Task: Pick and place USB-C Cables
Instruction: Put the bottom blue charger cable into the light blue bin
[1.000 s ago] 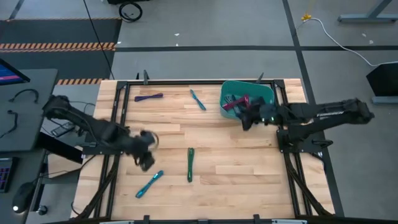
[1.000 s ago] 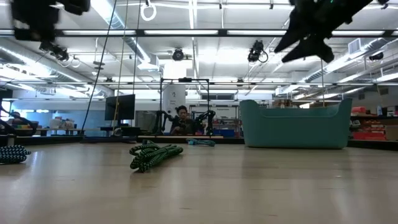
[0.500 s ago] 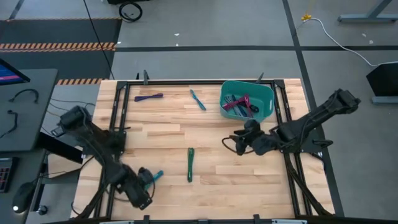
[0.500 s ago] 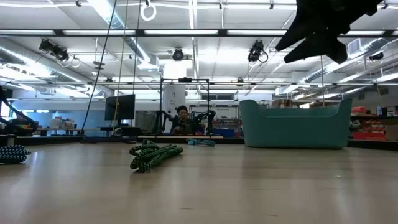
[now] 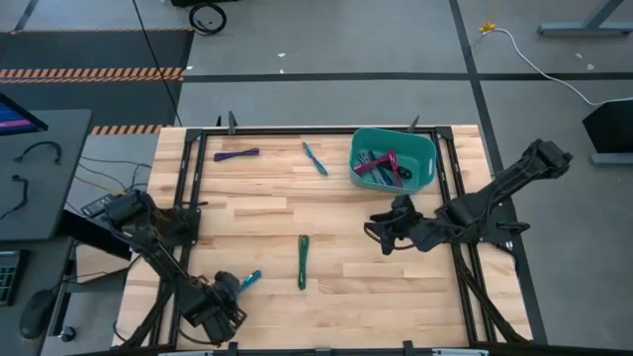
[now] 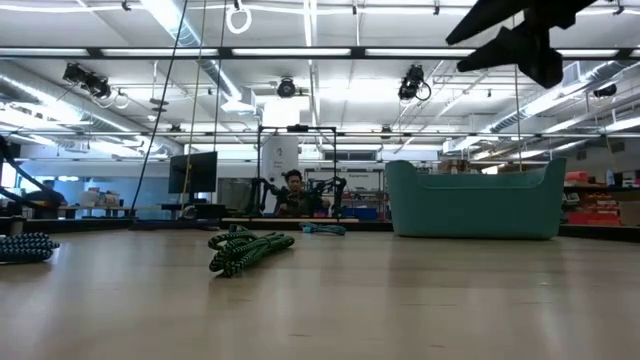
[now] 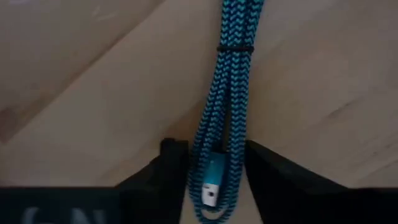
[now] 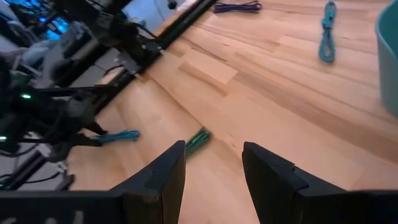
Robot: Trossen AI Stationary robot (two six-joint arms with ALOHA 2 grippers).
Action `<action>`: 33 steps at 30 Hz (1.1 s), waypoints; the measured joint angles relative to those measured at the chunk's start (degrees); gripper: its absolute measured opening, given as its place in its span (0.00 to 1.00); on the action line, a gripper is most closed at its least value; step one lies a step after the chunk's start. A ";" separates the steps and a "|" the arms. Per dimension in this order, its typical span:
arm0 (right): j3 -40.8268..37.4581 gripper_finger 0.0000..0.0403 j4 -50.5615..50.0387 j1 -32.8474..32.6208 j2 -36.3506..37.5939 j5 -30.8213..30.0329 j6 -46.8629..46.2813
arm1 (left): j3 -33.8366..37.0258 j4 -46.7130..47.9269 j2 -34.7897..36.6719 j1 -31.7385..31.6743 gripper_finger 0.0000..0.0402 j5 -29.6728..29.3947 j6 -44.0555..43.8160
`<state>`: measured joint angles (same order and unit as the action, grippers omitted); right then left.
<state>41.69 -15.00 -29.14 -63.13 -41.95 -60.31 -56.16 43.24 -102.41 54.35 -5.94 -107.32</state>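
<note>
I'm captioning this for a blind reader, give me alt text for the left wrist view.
A teal cable, bundled with a black tie, lies on the wooden table, its plug end between the two open fingers of the left hand.

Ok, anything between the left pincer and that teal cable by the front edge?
Nothing visible. In the left wrist view the teal cable already lies between the left pincer fingers, which straddle its connector end on bare wood; they look open, not closed on it.
</note>
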 joint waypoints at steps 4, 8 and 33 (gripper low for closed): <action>0.00 0.41 -0.01 -1.41 2.79 -0.14 0.46 | 0.02 -1.19 -0.07 -1.80 0.15 0.41 5.27; 0.00 0.41 0.02 -4.27 6.58 -0.24 0.50 | 0.45 -1.98 1.12 -4.26 0.09 2.85 12.42; 0.02 0.40 -0.33 -13.56 12.82 -16.86 -4.54 | -17.06 -20.39 5.91 -59.69 0.09 14.37 84.50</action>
<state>41.71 -15.33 -42.70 -50.31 -58.81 -64.85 -73.22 22.85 -96.50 -5.34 8.43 -22.82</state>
